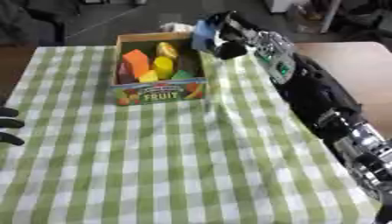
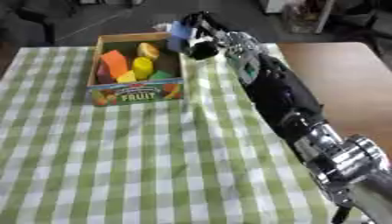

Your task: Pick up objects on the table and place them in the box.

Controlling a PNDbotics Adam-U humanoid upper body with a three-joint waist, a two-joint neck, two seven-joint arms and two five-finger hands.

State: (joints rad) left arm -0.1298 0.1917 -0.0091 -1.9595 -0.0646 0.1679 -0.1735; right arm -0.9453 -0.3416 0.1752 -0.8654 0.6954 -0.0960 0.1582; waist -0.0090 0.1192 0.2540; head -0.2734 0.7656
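Left eye view shows my right hand (image 1: 218, 37) curled around a blue block (image 1: 203, 33) over the fruit box (image 1: 157, 94), my left hand's (image 1: 9, 124) fingers hard to tell.

The tablecloth (image 1: 176, 166) is checked green and white. The box (image 1: 161, 92) has brown cardboard walls and a blue front panel with "FRUIT" in yellow letters among coloured fruit pictures. Inside lie an orange block (image 1: 136, 61), yellow pieces (image 1: 162, 66) and a green piece (image 1: 182, 75). The right hand (image 1: 222, 33), black, holds a blue block (image 1: 204, 35). The bare table (image 1: 360, 78) beside the cloth is brown.
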